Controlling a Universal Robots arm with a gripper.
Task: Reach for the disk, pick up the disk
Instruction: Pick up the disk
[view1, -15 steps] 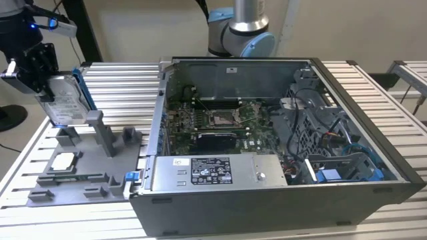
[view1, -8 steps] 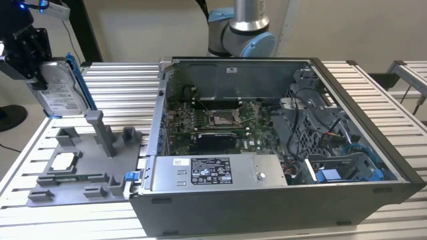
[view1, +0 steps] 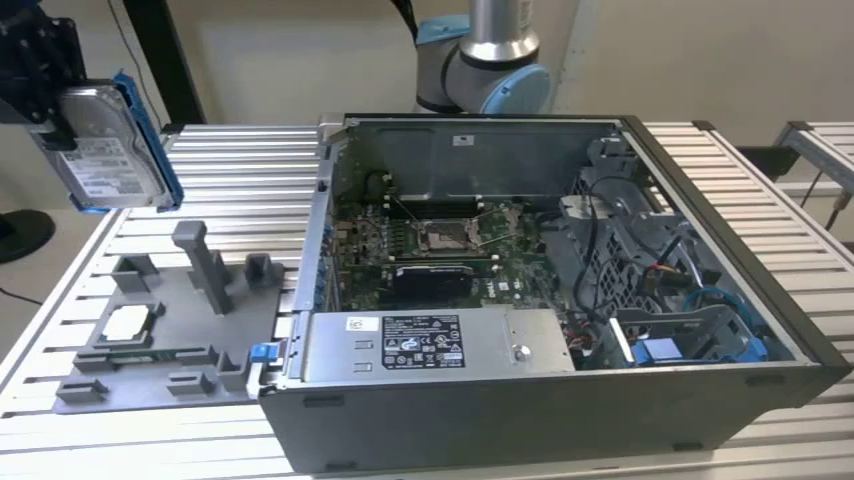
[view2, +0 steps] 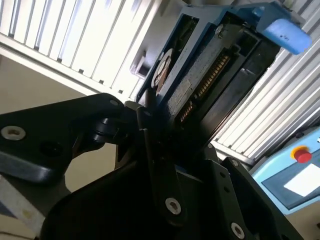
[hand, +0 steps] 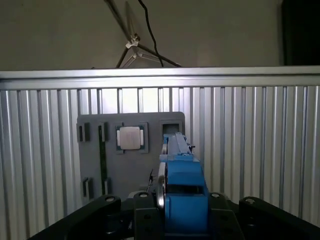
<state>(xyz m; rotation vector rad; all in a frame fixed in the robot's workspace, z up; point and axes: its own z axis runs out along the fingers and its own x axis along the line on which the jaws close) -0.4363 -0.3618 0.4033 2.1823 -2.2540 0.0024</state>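
Disk (view1: 114, 145) clamped upright on edge in gripper (view1: 56, 120), hanging in the air at the exterior view's left above grey fixture tray (view1: 154, 362), well apart from open computer case (view1: 534, 410). Probably best carried vertical, squeezed firmly and evenly, well clear of tray posts (view1: 198, 255).

Disk (view1: 104, 150): flat silver-grey metal drive with a white printed label on its broad face and a bright blue plastic bracket framing its edges. It is held in the air, clamped in the gripper (view1: 62, 120). It stands on edge, near upright, leaning slightly. In the exterior view it sits at about ten o'clock. First wrist view: disk (hand: 181, 187) edge-on, blue bracket toward the camera. Second wrist view: disk (view2: 196, 84) shows its circuit side and connector pins.
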